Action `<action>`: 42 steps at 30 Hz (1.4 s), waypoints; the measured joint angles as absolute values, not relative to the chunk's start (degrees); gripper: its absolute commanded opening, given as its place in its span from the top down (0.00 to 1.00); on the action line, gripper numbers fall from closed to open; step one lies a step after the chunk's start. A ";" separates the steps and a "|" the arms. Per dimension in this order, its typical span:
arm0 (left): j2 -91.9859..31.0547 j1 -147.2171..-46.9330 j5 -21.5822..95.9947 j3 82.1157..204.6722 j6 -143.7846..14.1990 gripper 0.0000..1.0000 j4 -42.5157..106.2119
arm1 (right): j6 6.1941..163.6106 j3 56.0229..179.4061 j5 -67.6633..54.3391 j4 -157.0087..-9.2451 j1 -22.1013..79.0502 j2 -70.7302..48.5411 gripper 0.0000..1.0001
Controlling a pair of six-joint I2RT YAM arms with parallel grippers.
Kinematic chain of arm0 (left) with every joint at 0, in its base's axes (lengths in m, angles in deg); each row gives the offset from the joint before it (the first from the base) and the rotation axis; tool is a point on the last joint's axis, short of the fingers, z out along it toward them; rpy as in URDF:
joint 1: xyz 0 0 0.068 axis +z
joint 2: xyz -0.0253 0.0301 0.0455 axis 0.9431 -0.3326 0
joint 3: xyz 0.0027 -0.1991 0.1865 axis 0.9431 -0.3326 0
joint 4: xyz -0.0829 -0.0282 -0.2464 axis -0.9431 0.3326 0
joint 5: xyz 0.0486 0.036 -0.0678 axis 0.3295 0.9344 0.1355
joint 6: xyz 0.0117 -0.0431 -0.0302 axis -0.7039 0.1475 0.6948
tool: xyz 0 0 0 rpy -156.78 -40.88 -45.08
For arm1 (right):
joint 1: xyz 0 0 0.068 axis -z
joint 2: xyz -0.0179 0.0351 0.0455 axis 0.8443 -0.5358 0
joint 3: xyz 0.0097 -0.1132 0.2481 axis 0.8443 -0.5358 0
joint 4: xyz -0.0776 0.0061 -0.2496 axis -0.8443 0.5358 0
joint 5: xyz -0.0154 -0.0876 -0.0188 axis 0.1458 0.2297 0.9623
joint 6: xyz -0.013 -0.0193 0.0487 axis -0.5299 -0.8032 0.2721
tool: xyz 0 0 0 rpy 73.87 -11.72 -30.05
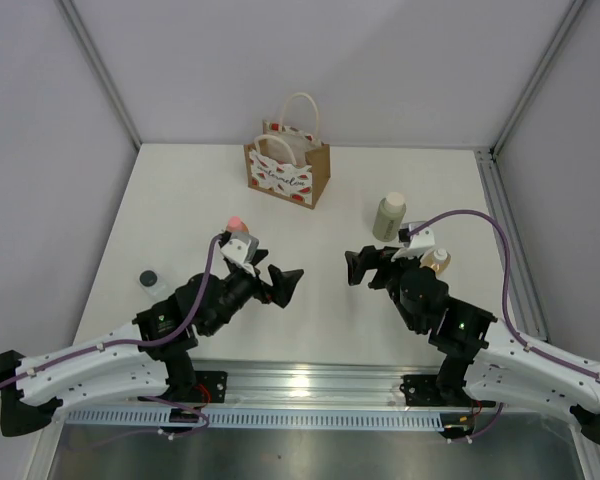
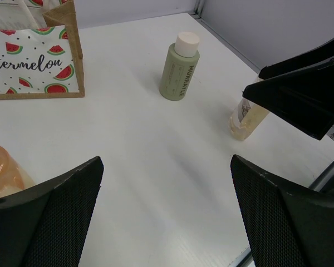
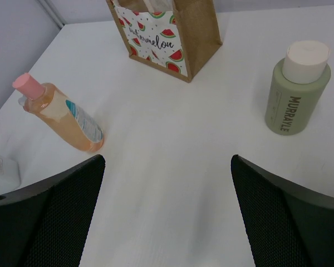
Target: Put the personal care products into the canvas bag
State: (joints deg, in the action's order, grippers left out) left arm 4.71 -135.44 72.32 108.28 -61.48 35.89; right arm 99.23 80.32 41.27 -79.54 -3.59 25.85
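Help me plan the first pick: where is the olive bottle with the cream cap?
In the top view the olive bottle stands upright right of centre, between the canvas bag and the amber bottle.

Layout as I see it from overhead: the small brown canvas tote bag (image 1: 288,172) stands at the rear centre of the white table (image 1: 180,200). The pale olive plastic bottle with cream cap (image 1: 389,216) stands to its front right. The amber bottle with white cap (image 1: 439,260) is nearer still, beside the right arm. The peach bottle with pink cap (image 1: 236,222) is front-left of the bag, and the clear black-lidded jar (image 1: 152,282) is at near left.
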 measured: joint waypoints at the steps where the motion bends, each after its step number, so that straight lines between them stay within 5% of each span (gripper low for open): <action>1: 4.76 -135.44 72.32 108.28 -61.48 0.01 35.86 | 99.23 80.32 41.29 -79.54 -3.59 25.89 0.01; 10: 4.49 -135.44 73.19 108.28 -61.56 0.01 35.78 | 98.71 77.65 40.53 -81.68 -3.59 29.15 0.01; 23: -1.84 -127.74 95.86 113.83 -55.77 0.01 48.67 | 96.24 77.57 39.96 -82.90 -3.59 25.19 0.01; 42: -2.61 -83.37 91.51 128.30 -40.80 0.01 80.21 | 96.48 82.11 36.92 -77.96 -3.59 14.00 0.01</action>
State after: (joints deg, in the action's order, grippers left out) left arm -2.61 -83.37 91.51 128.30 -40.80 80.21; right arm 96.48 82.11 36.92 -77.96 -3.59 14.00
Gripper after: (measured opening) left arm 0.993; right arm 0.993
